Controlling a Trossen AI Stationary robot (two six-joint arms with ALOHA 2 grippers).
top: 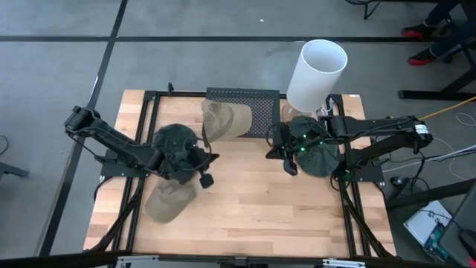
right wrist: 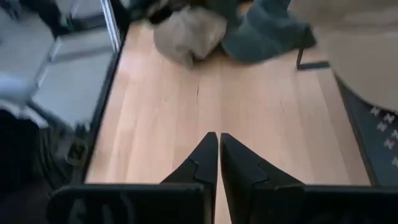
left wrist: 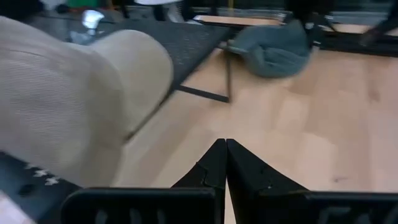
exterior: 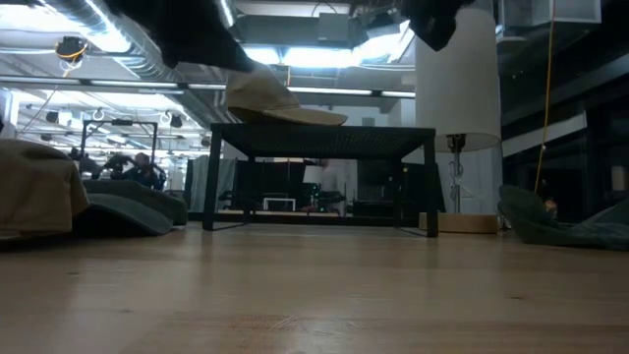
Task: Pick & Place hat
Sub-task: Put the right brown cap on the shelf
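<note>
In the high view, a tan hat (top: 169, 201) lay on the wooden tabletop (top: 253, 205) at the lower left of the frame, nearest the front edge. Just above it a dark green hat (top: 175, 152) sat under the left arm, whose left gripper (top: 207, 179) hung at center-left with its fingers pressed together, holding nothing; the left wrist view showed the two dark fingers (left wrist: 211, 168) meeting at a point over bare wood. Right of center, the right gripper (top: 288, 165) also had its fingers nearly together and empty, hovering beside another dark green hat (top: 318, 155) at the right side of the tabletop. Farther back, at upper center, a second tan hat (top: 227, 119) rested on a small black mesh stand (top: 260, 112), its crown at the stand's left edge and its brim pointing right. At the upper right a white cylindrical lamp shade (top: 316, 73) stood at the tabletop's far edge. In the low view the stand (exterior: 319, 133) carried that tan hat (exterior: 280, 103) at upper center
</note>
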